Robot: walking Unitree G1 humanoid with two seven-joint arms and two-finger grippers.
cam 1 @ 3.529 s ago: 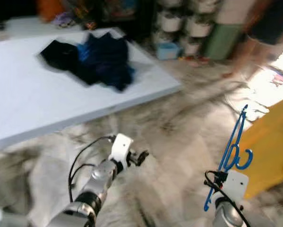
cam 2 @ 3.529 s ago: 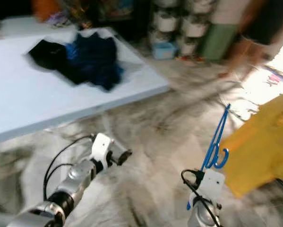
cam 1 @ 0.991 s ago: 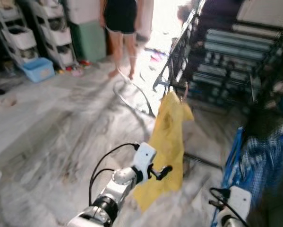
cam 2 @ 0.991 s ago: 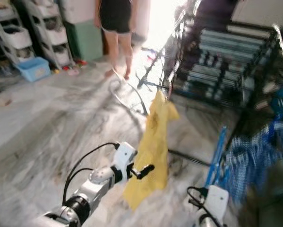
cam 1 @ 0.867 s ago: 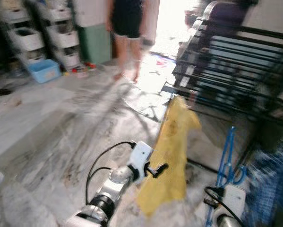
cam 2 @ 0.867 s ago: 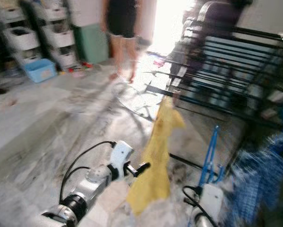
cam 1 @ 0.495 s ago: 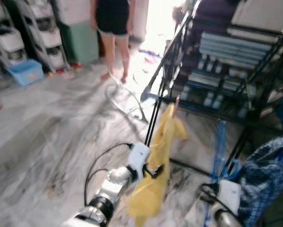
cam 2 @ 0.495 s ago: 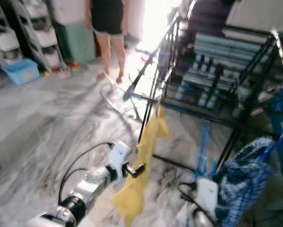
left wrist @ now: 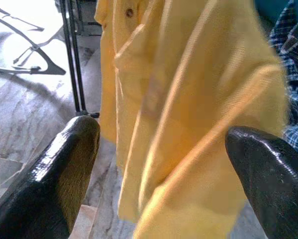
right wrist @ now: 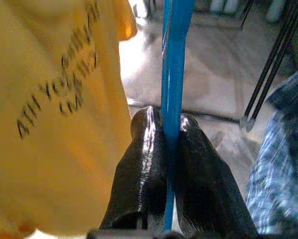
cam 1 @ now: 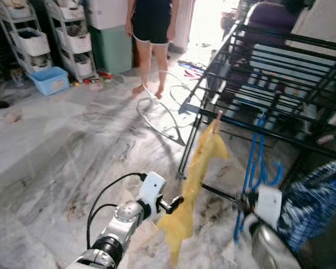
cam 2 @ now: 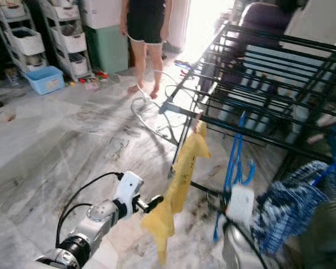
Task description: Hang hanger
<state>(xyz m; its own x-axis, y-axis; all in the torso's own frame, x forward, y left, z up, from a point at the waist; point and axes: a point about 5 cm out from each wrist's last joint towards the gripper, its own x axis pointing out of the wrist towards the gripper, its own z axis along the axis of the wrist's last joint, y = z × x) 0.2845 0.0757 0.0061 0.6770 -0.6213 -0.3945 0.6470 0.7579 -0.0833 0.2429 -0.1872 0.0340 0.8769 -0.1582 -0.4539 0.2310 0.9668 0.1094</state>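
Note:
The blue hanger [cam 1: 256,162] stands upright at the right, its hook [cam 2: 247,171] close below the rails of the black drying rack [cam 1: 280,95]. My right gripper [right wrist: 167,119] is shut on the hanger's lower bar [right wrist: 172,74]. A yellow shirt [cam 1: 198,179] hangs from the rack's near corner, to the left of the hanger. My left gripper [cam 1: 178,200] is held out low in front of that shirt. It is open, with the yellow cloth [left wrist: 188,99] just beyond its fingers [left wrist: 74,149].
A blue checked cloth [cam 1: 311,207] hangs at the rack's right end. A person [cam 1: 151,33] stands at the back by a green cabinet [cam 1: 114,50]. White shelves [cam 1: 33,39], a blue tub [cam 1: 50,80] and a hose [cam 1: 156,109] are on the marble floor.
The view has swung from a white table with dark clothes round to the drying rack. The blue hanger stays in my right gripper and now stands close under the rack's rails.

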